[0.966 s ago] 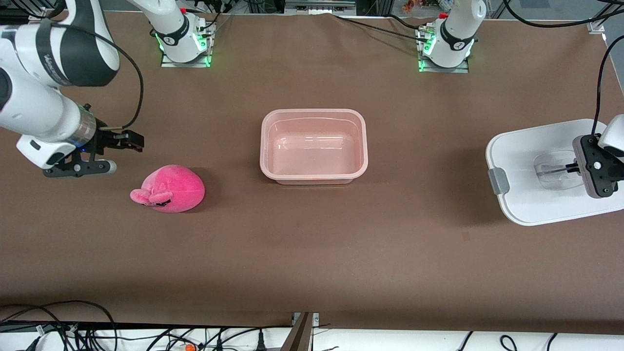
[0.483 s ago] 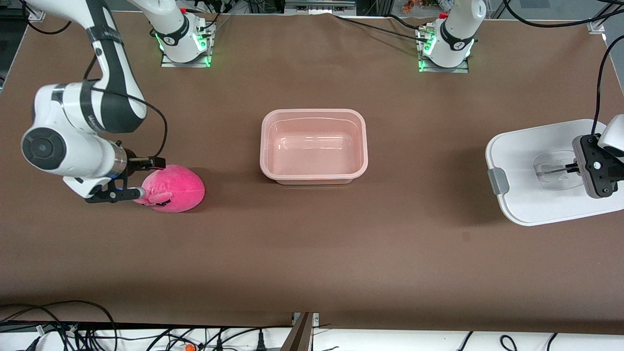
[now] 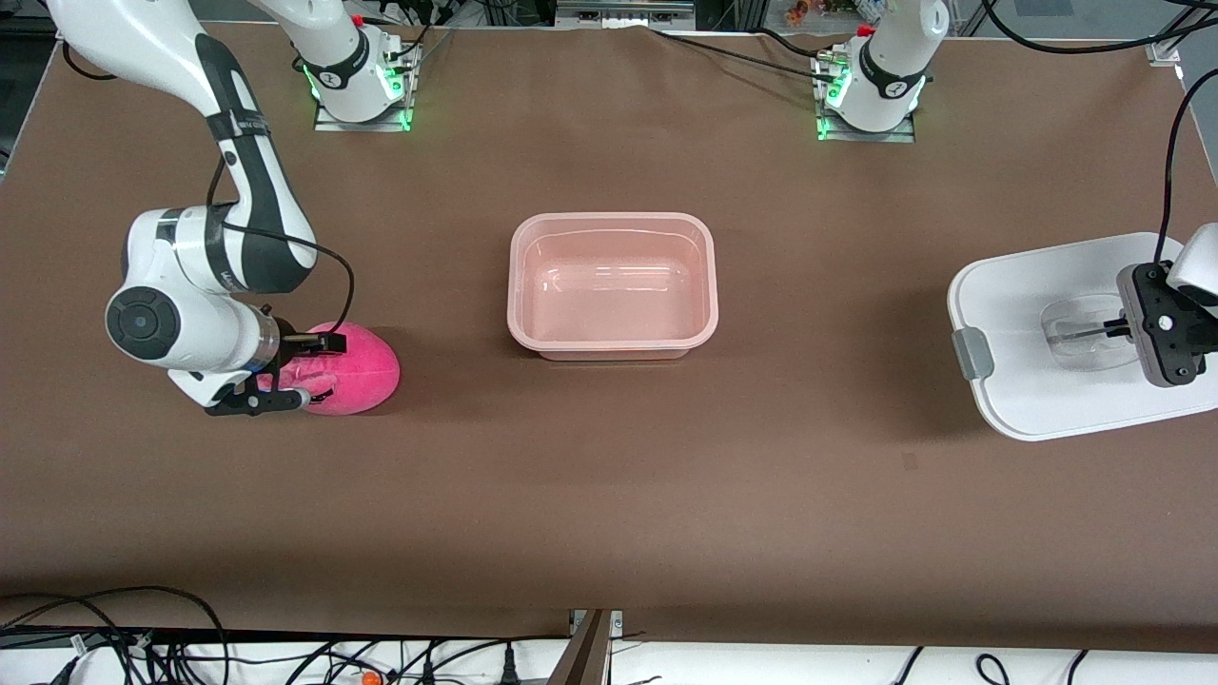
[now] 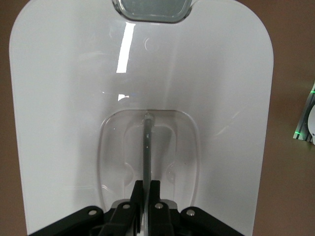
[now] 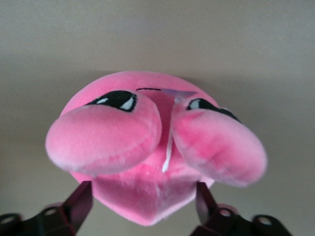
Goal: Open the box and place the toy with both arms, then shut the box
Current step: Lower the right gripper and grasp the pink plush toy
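Note:
The toy [image 3: 357, 371] is a hot-pink plush lying on the brown table toward the right arm's end. My right gripper [image 3: 306, 371] is down at it and open, one finger on each side of the plush. In the right wrist view the toy [image 5: 147, 147] fills the space between the black fingers [image 5: 81, 201]. The box [image 3: 514, 285], a pinkish tub, stands open and empty mid-table. Its white lid [image 3: 1028, 285] is toward the left arm's end. My left gripper [image 3: 1113, 330] is shut on the lid's clear handle [image 4: 147, 142], over the lid [image 4: 64, 98].
A grey clip [image 3: 972, 353] sits on the lid's edge that faces the tub. The two arm bases [image 3: 357, 86] [image 3: 871, 90] stand along the table's edge farthest from the front camera. Cables [image 3: 143, 637] run along the nearest edge.
My right arm has come down and across to the toy, and its fingers now straddle the plush. The left arm and the lid have stayed still.

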Motion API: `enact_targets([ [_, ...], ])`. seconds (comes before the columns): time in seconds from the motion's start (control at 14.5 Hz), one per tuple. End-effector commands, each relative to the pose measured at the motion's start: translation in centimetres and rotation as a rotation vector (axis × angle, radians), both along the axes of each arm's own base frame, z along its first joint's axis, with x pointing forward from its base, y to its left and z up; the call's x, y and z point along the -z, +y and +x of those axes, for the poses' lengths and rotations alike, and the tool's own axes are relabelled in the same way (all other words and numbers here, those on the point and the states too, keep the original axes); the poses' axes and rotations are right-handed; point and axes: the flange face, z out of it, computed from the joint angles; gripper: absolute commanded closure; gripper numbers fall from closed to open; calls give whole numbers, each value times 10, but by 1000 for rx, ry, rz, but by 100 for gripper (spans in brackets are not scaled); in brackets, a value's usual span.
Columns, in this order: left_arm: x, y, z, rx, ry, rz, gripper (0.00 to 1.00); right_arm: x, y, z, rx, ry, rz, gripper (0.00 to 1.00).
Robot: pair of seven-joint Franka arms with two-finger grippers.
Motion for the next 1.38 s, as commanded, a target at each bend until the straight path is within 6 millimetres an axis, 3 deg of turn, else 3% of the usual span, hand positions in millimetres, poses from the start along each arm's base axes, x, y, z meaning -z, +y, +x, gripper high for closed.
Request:
enact_targets([
  [0.0, -7, -1, 1, 14, -1, 11, 100, 3, -4, 0, 12, -3, 20, 50],
  [0.14, -7, -3, 1, 17, -1, 11, 100, 2, -6, 0, 11, 0, 20, 88],
  [0.21, -7, -8, 2, 28, 0, 15, 100, 0, -5, 1, 7, 1, 20, 100],
  [0.55, -7, -10, 2, 30, 0, 15, 100, -22, -2, 9, -99, -38, 39, 100],
  [0.76, -8, -10, 1, 29, 0, 15, 100, -51, 15, 14, -249, -22, 64, 100],
  [1.03, -7, -10, 2, 30, 0, 15, 100, -98, 71, 9, -398, 19, 73, 100],
  [1.31, -7, -10, 2, 30, 0, 15, 100, -151, 162, -15, -765, 50, 56, 100],
])
